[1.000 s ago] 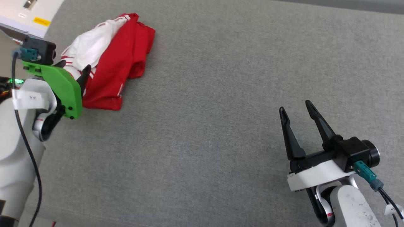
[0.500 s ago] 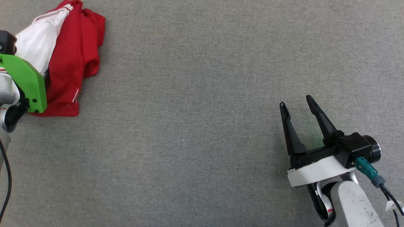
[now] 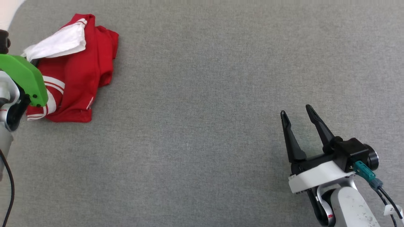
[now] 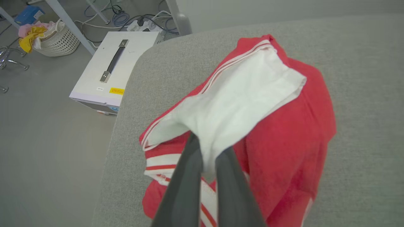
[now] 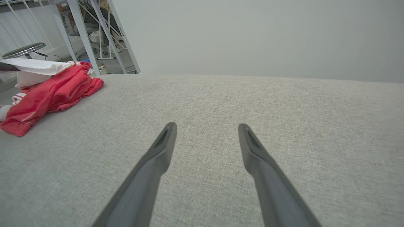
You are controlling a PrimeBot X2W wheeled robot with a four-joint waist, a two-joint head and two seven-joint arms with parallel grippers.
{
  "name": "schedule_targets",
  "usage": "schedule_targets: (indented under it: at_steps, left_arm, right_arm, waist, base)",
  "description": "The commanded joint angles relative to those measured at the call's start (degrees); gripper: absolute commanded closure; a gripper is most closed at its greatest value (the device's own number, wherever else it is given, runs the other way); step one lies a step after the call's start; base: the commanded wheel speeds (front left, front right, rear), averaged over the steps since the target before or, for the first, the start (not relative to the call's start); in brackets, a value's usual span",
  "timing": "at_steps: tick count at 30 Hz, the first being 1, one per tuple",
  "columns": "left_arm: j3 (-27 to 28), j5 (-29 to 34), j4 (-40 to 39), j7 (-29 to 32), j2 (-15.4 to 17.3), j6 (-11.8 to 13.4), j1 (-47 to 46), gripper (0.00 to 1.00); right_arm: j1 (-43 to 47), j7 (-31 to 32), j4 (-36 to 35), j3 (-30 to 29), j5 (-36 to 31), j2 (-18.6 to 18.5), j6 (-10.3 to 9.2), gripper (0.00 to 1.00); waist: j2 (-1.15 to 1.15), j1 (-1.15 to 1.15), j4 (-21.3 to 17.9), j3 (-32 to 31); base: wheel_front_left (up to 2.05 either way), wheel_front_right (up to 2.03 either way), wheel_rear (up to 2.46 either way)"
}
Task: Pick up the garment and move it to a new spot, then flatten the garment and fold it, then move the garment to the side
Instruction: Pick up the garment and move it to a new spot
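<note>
Head view: shirt point(image 3: 75, 78) lies bunched at top left of grey surface point(image 3: 202, 94), red body up, white sleeve point(image 3: 60, 44) pulled toward L arm's green mount point(image 3: 23, 75), which covers the shirt's near-left edge. R gripper point(image 3: 295, 110) sits lower right, fingers spread w/ nothing between, well apart from shirt.

L wrist view: L gripper point(image 4: 210, 146) is clenched on the white sleeve, cloth pinched between both fingers. Striped trim shows just left of the fingers. Shirt sits near the surface's rounded corner. On the floor beyond: white case point(image 4: 110, 72) w/ dark handle, basket point(image 4: 53, 41) w/ coloured cloths.

R wrist view: R gripper's fingers stand wide apart over bare grey fabric. Shirt is at far left, sleeve raised off the heap toward the frame edge.
</note>
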Motion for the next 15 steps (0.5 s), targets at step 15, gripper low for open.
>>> schedule_targets:
  at_steps: [15]
  left_arm:
    - [-2.28,-0.95,-26.32,1.06,-6.37,5.71,0.94,1.0]
  right_arm:
    - [5.63,-0.52,1.85,-4.25,3.19,-0.16,-0.04,0.0]
  waist:
    - [0.0,0.0,0.91,-17.05]
  base:
    - [0.0,0.0,0.0]
